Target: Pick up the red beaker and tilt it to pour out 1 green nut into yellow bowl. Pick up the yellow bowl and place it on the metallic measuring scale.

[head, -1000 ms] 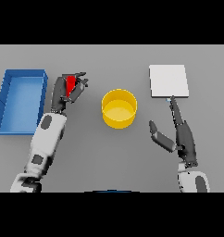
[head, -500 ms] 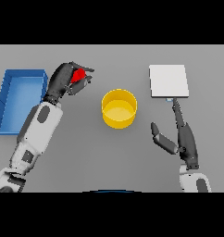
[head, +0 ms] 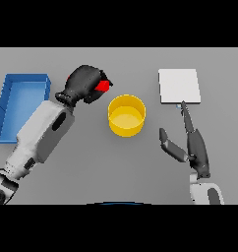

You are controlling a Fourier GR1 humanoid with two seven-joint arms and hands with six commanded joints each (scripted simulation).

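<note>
My left hand (head: pixel 83 83) is shut on the red beaker (head: pixel 102 85), held above the table just left of the yellow bowl (head: pixel 126 115). Only a small red part of the beaker shows past the fingers, pointing toward the bowl. I cannot see any green nut. The bowl stands upright at the table's middle. The flat pale measuring scale (head: pixel 179 86) lies at the back right. My right hand (head: pixel 194 146) rests open on the table right of the bowl, one straight finger reaching to the scale's front edge.
A blue open bin (head: pixel 21 105) sits at the left edge, beside my left forearm.
My left hand has lifted the red beaker and carried it right, toward the yellow bowl, turning it over. The right hand has stayed put.
</note>
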